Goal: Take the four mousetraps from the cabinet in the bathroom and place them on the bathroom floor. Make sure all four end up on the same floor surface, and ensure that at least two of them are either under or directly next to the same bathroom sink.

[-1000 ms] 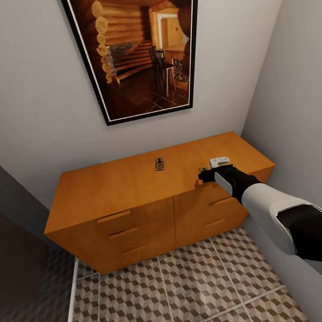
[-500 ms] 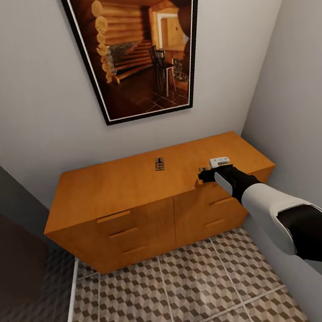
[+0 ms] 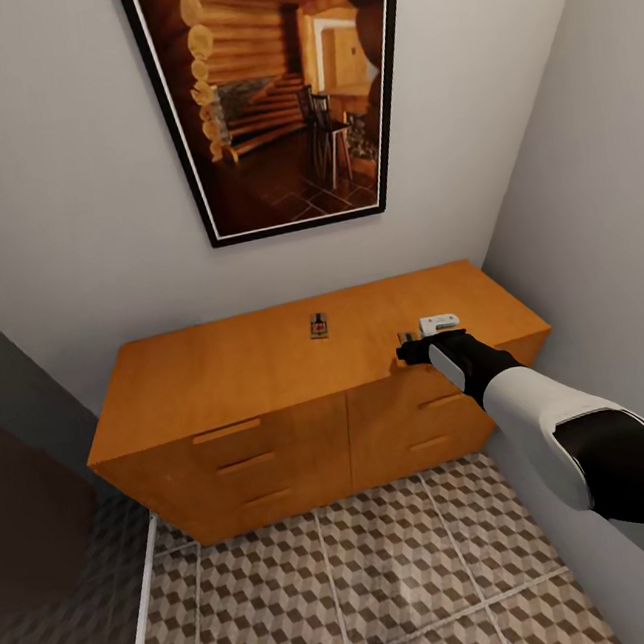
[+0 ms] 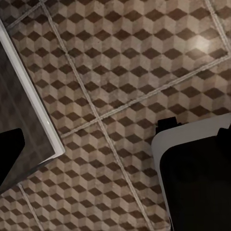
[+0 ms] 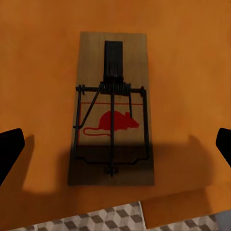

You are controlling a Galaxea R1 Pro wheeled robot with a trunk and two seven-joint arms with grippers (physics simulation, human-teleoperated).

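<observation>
Right wrist view is showing a mousetrap (image 5: pixel 111 129) lying flat near the cabinet's (image 3: pixel 267 369) front edge, centred between the right end effector's (image 5: pixel 115 144) wide-open, empty fingers. Closing well probably means descending straight and pinching the board's long edges, clear of the spring wire. Head view is adding a second mousetrap (image 3: pixel 319 326) lying mid-top. Left wrist view is facing the bathroom floor (image 4: pixel 106 62).

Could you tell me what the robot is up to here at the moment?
The right gripper hovers open over a mousetrap lying near the front edge of the cabinet top, fingers either side of it but not touching. A second mousetrap lies further back on the top. The patterned bathroom floor in front has no traps in sight.
</observation>
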